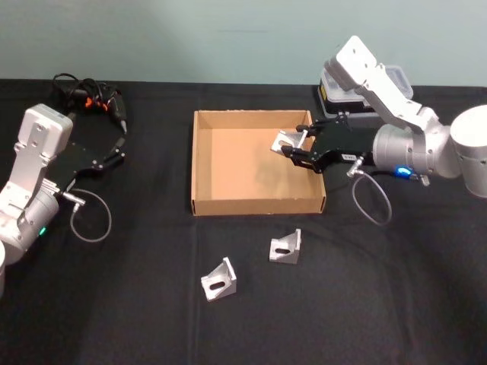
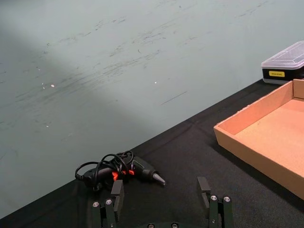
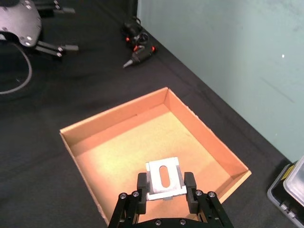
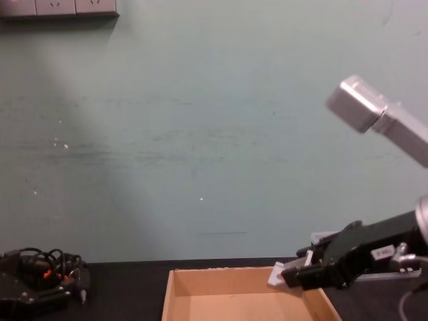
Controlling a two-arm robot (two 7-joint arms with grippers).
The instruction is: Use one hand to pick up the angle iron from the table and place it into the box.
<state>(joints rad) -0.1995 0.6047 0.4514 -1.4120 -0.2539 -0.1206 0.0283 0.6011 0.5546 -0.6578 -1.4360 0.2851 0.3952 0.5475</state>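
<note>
Angle iron [image 1: 288, 141] clamped between fingers of right gripper [image 1: 299, 143] above right side of box [image 1: 259, 205], centre right of frame; left gripper [image 1: 119, 144] parked at left edge, fingers apart.

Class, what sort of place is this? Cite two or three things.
Probably a robot lab bench: the right gripper holds a metal bracket over a cardboard box on a black table; the left gripper rests near a corded tool.
</note>
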